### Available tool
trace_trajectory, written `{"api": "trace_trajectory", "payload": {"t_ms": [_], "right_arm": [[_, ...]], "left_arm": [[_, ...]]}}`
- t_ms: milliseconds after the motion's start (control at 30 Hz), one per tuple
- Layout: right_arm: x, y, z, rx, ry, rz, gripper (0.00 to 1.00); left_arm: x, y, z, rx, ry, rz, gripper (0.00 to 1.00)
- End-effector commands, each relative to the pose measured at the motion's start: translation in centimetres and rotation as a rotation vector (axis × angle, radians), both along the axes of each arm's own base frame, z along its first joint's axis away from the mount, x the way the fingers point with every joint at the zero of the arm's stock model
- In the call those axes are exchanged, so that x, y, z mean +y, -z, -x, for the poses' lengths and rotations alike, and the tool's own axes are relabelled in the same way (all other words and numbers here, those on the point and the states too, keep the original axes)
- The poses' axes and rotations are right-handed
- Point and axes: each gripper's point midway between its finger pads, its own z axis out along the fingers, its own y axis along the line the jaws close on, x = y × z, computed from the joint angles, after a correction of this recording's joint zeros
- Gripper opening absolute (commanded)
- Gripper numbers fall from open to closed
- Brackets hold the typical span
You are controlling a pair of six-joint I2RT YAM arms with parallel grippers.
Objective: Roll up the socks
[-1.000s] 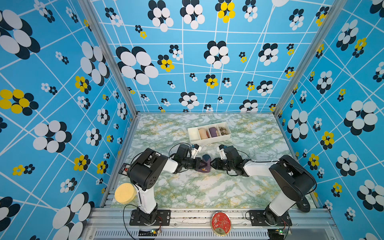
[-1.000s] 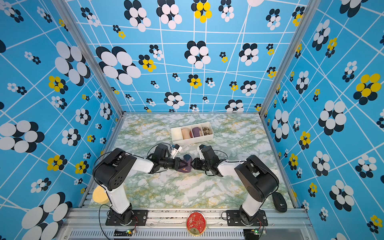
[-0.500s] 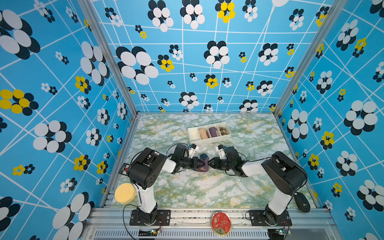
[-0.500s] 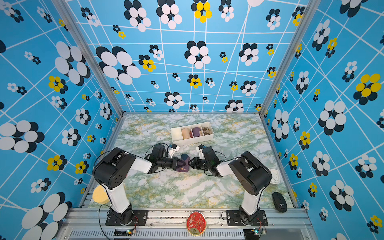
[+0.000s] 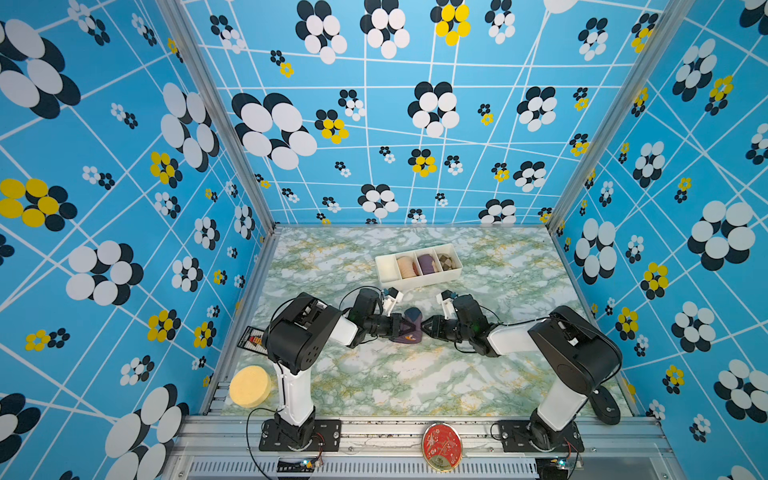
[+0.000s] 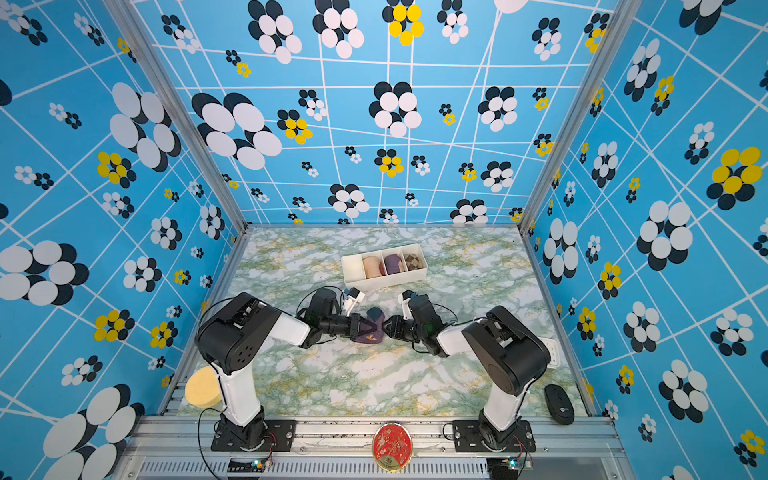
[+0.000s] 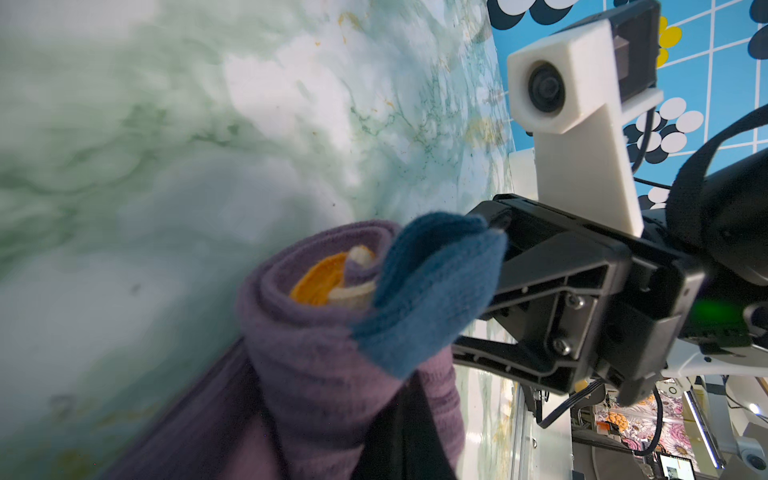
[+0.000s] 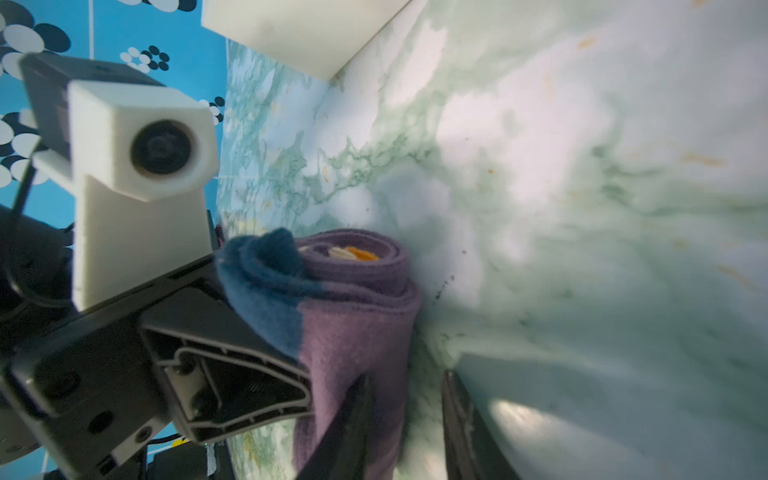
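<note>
- Step in hand, as I'm judging it: the rolling is nearing its end. The socks (image 5: 410,328) are sitting as a tight purple coil on the marble table (image 5: 415,382), mid-table, between the two grippers in both top views.
- The orange cuff (image 7: 320,282) is showing at the coil's core in the left wrist view. The blue toe end (image 7: 428,291) is sticking out loose over the top and isn't wrapped in yet.
- The left gripper (image 5: 401,329) is reaching in from the left with its jaws pressed together. It's looking like it's pinching a layer of purple fabric at the coil's side.
- The right gripper (image 5: 424,328) is facing it nose to nose. In the right wrist view its fingers (image 8: 457,419) are standing partly apart with the coil's edge between them and bare table showing beside the far one, so it isn't clamping.
- Next move, I'm guessing, is tucking the toe flap over. One gripper is going to need to pin the coil while the other works the flap, since soft knit like this is likely to start unwinding if both let go.
- Around:
  - A white tray (image 5: 419,283) is sitting just beyond the grippers, holding a peach roll (image 5: 405,266), a purple roll (image 5: 427,263) and a brown checked roll (image 5: 446,261).
  - Its end compartment (image 5: 386,266) is standing empty, and I'm taking that as the likely destination.
- A yellow sponge (image 5: 249,386), a red disc (image 5: 441,446) and a black mouse (image 5: 606,405) are lying at the front edge, well apart from the work.
- In the way: nothing is lying between the coil and the tray. The grippers are crowding each other, though, and the tray wall is sitting near both wrists.
</note>
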Motion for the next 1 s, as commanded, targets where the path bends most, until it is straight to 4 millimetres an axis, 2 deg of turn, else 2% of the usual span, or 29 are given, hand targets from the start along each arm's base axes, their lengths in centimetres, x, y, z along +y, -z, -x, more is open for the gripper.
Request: {"api": "trace_trajectory", "payload": {"t_ms": [0,167,267,533,600,667,733,967], "right_arm": [[4.1,-3.7,4.7,-0.031,-0.272,-0.119,0.33],[2.1,-3.4,5.2,-0.027,-0.255,0.013,0.33],[0.8,-3.2,5.3,-0.015,-0.245,0.117,0.33],[-1.2,-2.0,5.3,0.027,-0.210,0.254,0.32],[-1.4,-1.7,5.3,0.037,-0.207,0.270,0.32],[-1.6,-1.6,5.3,0.041,-0.203,0.277,0.32],[-1.6,-1.5,5.4,0.041,-0.202,0.280,0.32],[-2.0,-1.5,5.4,0.039,-0.199,0.301,0.32]], "left_arm": [[-1.8,6.5,5.3,0.180,0.060,-0.197,0.00],[-3.9,4.5,5.3,0.162,0.089,-0.157,0.00],[-4.4,3.4,5.0,0.155,0.083,-0.138,0.00],[-4.2,1.4,4.8,0.107,0.100,-0.189,0.00],[-4.0,1.0,4.7,0.084,0.105,-0.223,0.00],[-3.5,1.4,4.8,0.074,0.112,-0.275,0.00],[-3.4,0.2,4.5,0.038,0.111,-0.284,0.00],[-3.3,-1.1,4.2,-0.006,0.116,-0.281,0.00]]}}
